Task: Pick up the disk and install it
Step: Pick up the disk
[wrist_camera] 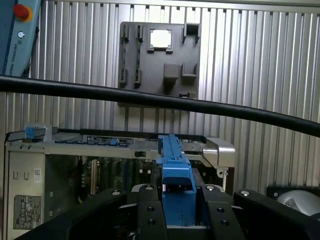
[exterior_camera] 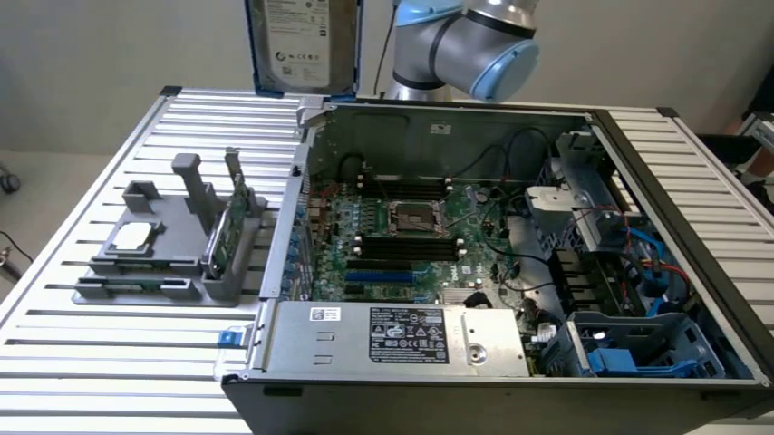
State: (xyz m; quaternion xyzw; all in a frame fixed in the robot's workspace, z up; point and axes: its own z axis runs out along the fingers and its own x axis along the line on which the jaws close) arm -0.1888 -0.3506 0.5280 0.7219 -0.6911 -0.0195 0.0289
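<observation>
The disk (exterior_camera: 303,41) hangs upright high above the open computer case (exterior_camera: 324,116), at its left side in the exterior view. Its silver face with a white printed label shows, with the blue carrier along its edges. In the wrist view the blue carrier edge (wrist_camera: 176,175) runs between my black fingers (wrist_camera: 148,215), and my gripper (wrist_camera: 180,220) is shut on it. The robot arm (exterior_camera: 474,43) rises behind the case at the exterior view's right of the disk.
Inside the case lie the motherboard (exterior_camera: 405,236), the power supply (exterior_camera: 400,333) and a blue drive bay (exterior_camera: 629,353). A grey holder (exterior_camera: 158,263) carries a square silver chip (exterior_camera: 136,237) and a green card (exterior_camera: 232,213). A black cable (wrist_camera: 150,99) crosses the wrist view.
</observation>
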